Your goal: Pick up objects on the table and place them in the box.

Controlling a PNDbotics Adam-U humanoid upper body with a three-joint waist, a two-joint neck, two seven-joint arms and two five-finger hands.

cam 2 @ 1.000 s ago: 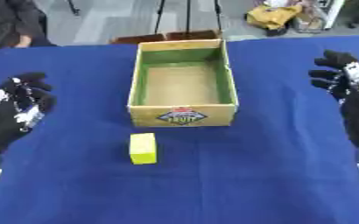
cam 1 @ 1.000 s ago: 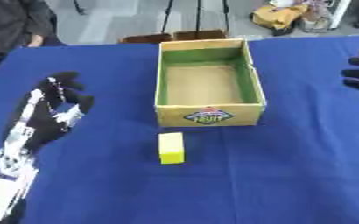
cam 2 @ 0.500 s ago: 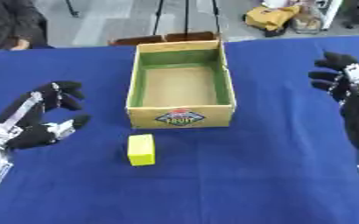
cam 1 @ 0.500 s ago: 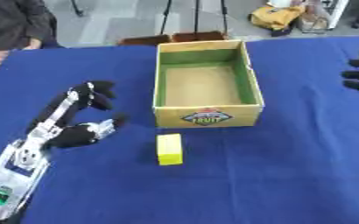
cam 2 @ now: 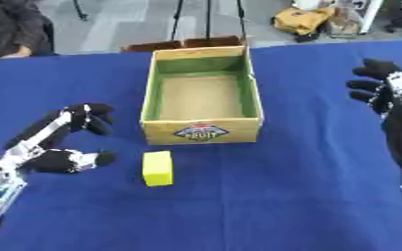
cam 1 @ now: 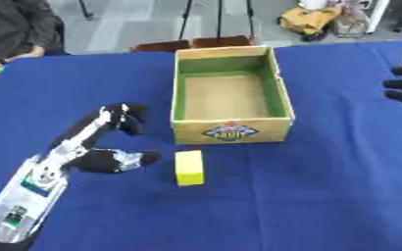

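Observation:
A small yellow block [cam 1: 188, 168] lies on the blue table just in front of the open cardboard box [cam 1: 230, 131], whose inside shows nothing. My left hand [cam 1: 101, 142] hovers left of the block, open, thumb stretched toward it and fingers spread above; it does not touch the block. My right hand [cam 2: 386, 93] is held open at the right edge, level with the box, fingers up.
The blue tablecloth [cam 1: 307, 196] covers the whole work area. A person's dark sleeve [cam 1: 15, 29] shows at the far left corner. Chairs, stands and a yellow bag [cam 1: 312, 19] stand on the floor beyond the table.
My left hand has moved right and down toward the yellow block, with thumb and fingers spreading wider. The block, box and right hand stay in place.

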